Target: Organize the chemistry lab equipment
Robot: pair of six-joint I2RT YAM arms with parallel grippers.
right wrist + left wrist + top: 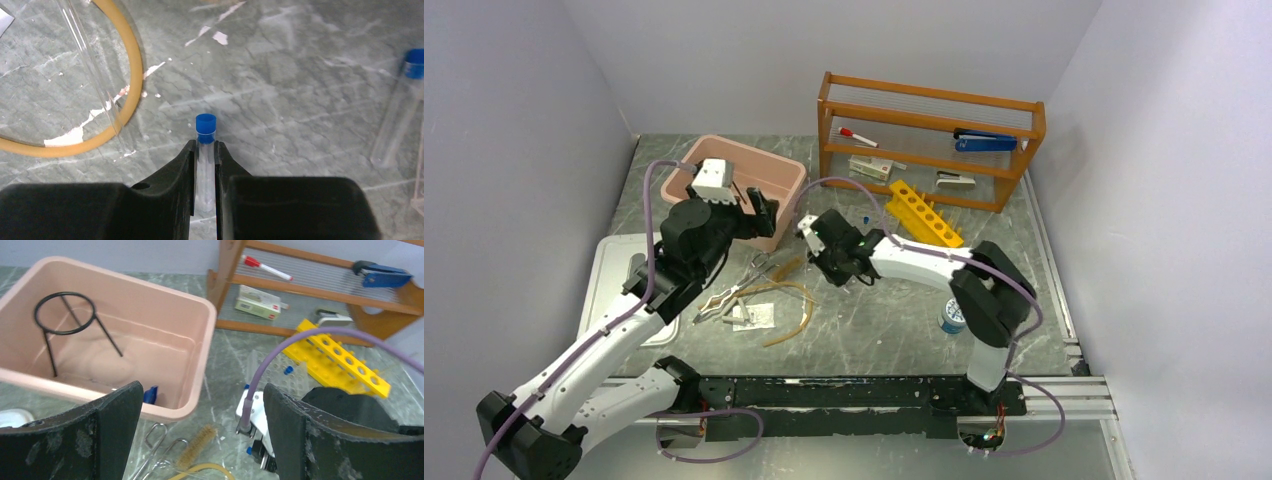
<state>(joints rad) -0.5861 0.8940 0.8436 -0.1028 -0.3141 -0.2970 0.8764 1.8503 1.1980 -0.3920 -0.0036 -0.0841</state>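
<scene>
Ring stand (64,333) in tub (150,315), right end effector (205,147) gripping tube (205,162), left end effector (201,390) released

The right jaws are matt black plastic; between them, a clear plastic tube (205,152) with a smooth blue cap. The table (300,75) beneath looks like grey-green marble, chipped white. Left of them lie tan rubber tubing (134,65) and a clear glass rod (86,50). Ahead of the scuffed left jaws, a glossy pink plastic bin (160,315)
</scene>
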